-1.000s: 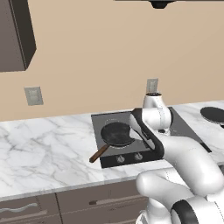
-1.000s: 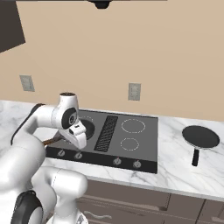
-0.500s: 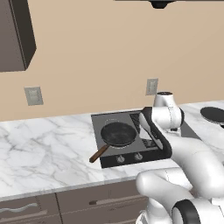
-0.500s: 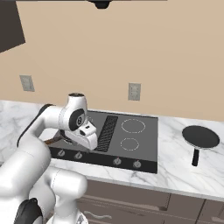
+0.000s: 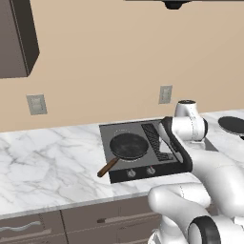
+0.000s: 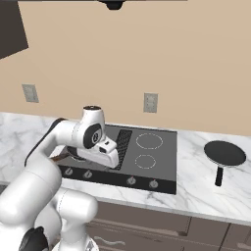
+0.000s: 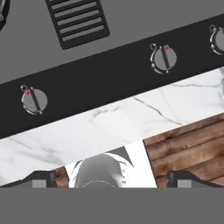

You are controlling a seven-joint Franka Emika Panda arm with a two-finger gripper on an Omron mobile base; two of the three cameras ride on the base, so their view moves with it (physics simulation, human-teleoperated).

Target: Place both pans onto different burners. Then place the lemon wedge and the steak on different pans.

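Now the claw (image 7: 107, 177) hangs wide open and empty at centre frame, so swinging right toward the dark pan (image 6: 224, 153) could clip its handle off the tabletop (image 6: 201, 188).

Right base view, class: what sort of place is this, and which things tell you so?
A rendered home kitchen, most likely. A dark glass cooktop with white-ringed burners is set into a white marble counter, and a round all-black frying pan rests on that counter beside it.

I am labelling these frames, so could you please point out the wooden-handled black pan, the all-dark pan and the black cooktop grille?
Wooden-handled black pan (image 5: 128, 145): left base view, pan bottom.
All-dark pan (image 6: 224, 153): right base view, pan bottom.
Black cooktop grille (image 7: 77, 21): hand view, middle slats.
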